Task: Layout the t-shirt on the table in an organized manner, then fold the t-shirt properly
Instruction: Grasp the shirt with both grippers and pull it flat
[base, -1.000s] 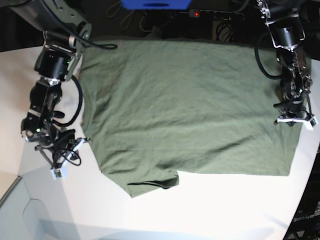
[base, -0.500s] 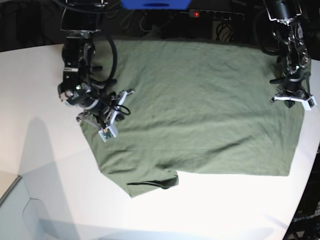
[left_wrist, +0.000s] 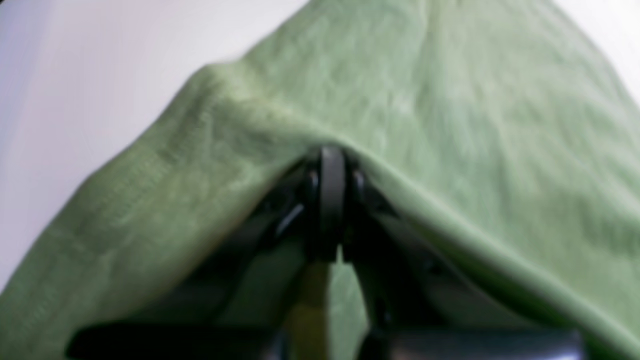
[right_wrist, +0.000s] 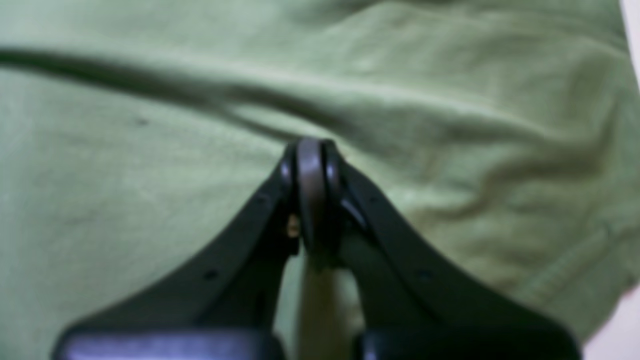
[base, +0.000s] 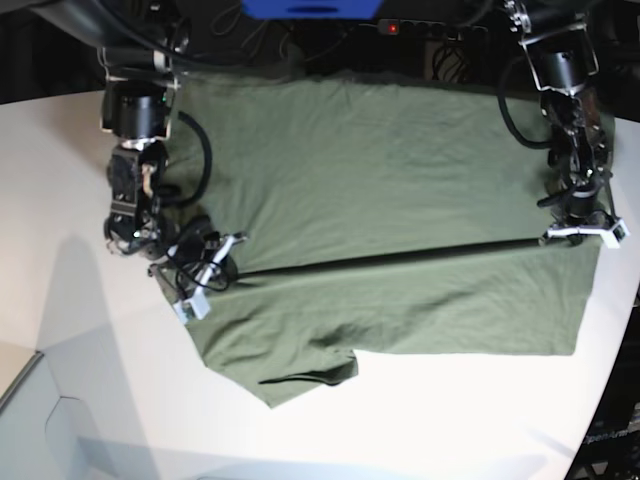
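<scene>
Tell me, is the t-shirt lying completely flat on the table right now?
No, in the base view the t-shirt shows a long raised fold line running across it between the two arms, over the table.

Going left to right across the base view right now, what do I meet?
Bare table → right gripper pinching the shirt's edge → t-shirt with a fold line across it → left gripper at the opposite edge.
</scene>
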